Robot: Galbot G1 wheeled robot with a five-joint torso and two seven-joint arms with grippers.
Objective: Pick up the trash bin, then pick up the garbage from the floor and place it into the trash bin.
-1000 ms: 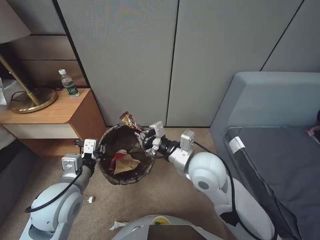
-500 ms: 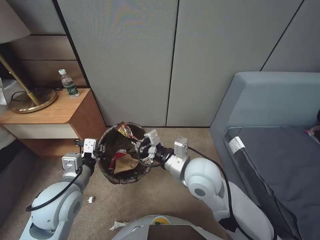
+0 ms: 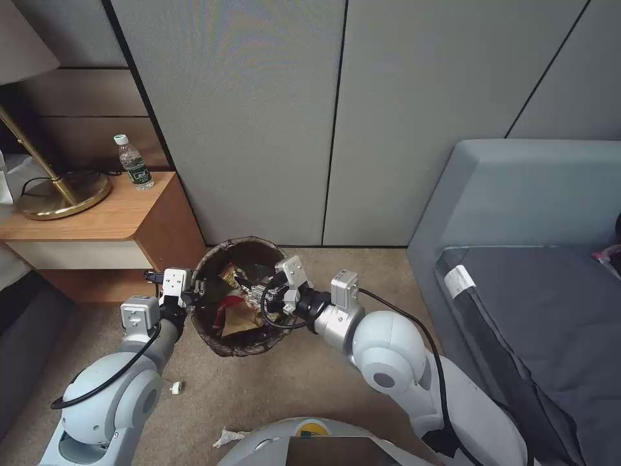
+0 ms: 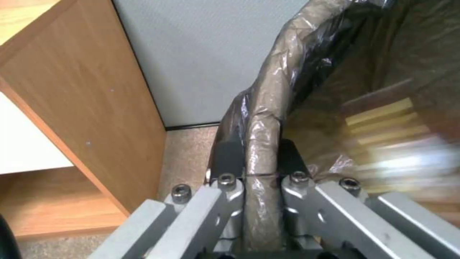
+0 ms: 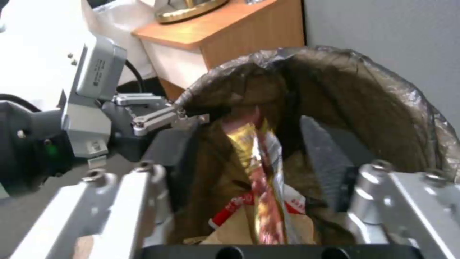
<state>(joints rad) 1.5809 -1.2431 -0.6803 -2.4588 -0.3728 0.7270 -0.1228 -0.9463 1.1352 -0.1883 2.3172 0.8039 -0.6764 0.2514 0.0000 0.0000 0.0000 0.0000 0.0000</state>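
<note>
Trash bin held off the floor, wrapper going in.
You have the left end effector clamped on the bin's bag-lined rim beside the wooden nightstand. Your right end effector sits over the opening, fingers spread wide, with the red-and-gold snack wrapper falling below them towards the crushed cup and brown paper.

White-grey rounded arm shells, big ball-shaped joints. Black cables loop along both forearms. White boxy camera modules at wrists. Left gripper, right gripper: grey metal links, hex-socket screws, black finger pads.
</note>
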